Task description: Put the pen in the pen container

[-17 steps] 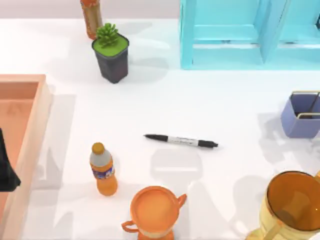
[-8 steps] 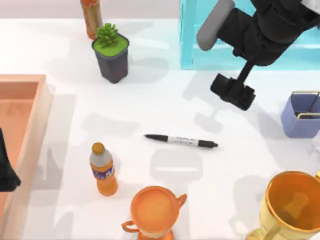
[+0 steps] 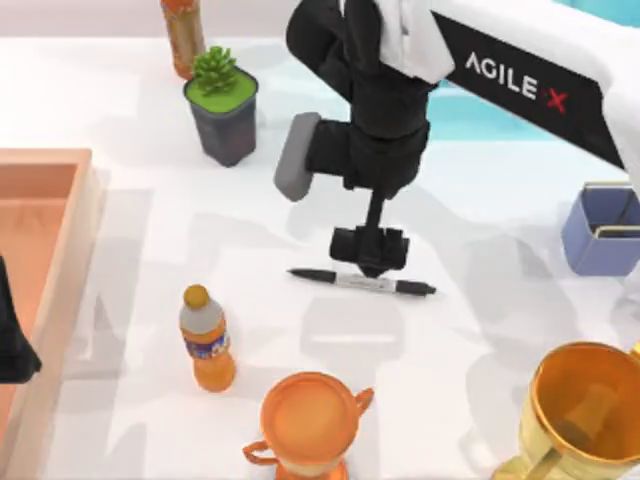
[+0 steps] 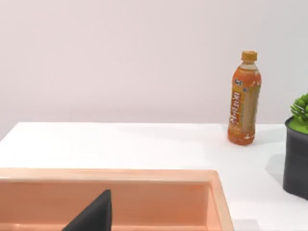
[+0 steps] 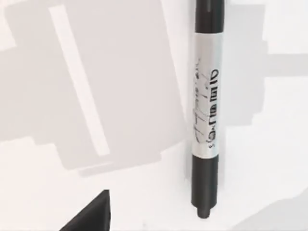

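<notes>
The pen (image 3: 362, 282) lies flat near the table's middle, black at both ends with a white printed barrel (image 5: 207, 96). My right gripper (image 3: 370, 262) hangs pointing down right over the pen's middle, just above it, open and holding nothing; one dark fingertip (image 5: 91, 216) shows beside the barrel. The pen container (image 3: 600, 240), a small periwinkle-blue box with a gold wire rim, stands at the table's right edge, partly cut off. My left gripper (image 3: 10, 340) is parked over the orange tray at the left edge, open.
An orange tray (image 3: 85, 230) fills the left side. An orange bottle (image 3: 207, 340) and a two-handled orange cup (image 3: 310, 420) stand in front of the pen. A golden trophy cup (image 3: 585, 410) is front right. A potted plant (image 3: 222, 105), another bottle (image 3: 182, 35) and a cyan shelf (image 3: 480, 110) stand behind.
My right arm has swung in from the back right, moving left and forward, and its gripper now hangs over the pen. The pen and the left arm have not moved.
</notes>
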Robot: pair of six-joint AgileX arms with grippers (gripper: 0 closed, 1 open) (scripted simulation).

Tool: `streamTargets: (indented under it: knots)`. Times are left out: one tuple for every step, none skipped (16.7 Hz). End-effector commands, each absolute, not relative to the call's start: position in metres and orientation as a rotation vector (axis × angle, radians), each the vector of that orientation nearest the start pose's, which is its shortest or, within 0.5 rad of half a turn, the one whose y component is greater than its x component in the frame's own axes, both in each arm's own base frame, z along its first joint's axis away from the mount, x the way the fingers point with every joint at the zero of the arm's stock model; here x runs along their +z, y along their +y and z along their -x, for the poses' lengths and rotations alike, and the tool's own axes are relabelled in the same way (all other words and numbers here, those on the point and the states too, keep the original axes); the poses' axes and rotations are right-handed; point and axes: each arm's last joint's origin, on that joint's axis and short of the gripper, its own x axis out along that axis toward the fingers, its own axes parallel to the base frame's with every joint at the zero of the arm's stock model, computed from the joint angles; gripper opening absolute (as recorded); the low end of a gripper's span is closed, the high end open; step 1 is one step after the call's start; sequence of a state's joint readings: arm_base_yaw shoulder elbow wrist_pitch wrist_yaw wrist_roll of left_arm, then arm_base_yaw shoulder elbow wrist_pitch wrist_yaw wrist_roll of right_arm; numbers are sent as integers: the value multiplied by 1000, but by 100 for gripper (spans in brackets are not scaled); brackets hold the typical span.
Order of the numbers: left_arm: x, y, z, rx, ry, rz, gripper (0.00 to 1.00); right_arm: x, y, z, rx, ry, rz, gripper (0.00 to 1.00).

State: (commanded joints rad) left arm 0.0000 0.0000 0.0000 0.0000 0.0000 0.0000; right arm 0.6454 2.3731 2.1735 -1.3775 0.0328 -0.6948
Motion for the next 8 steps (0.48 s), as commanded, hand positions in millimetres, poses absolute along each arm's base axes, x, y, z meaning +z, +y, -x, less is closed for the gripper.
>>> streamTargets:
  knots:
    - [160,-1,-106,0,0,0,100,190,289,-370,1036,1324,1083,100]
    - [160,-1,-106,0,0,0,100,187,291,-370,1042,1330,1089,100]
    - [160,-1,-106,0,0,0,100,187,291,-370,1042,1330,1089,100]
    - [160,-1,-106,0,0,0,100,187,291,-370,1042,1330,1089,100]
    - [160,-1,-106,0,0,0,100,187,291,-370,1042,1330,1089,100]
    - [160,-1,-106,0,0,0,100,187,291,-370,1042,1330,1089,100]
    - [160,-1,-106,0,0,0,100,187,289,-372,1038,1332,1084,100]
    - [160,-1,-106,0,0,0,100,186,289,-372,1039,1332,1085,100]
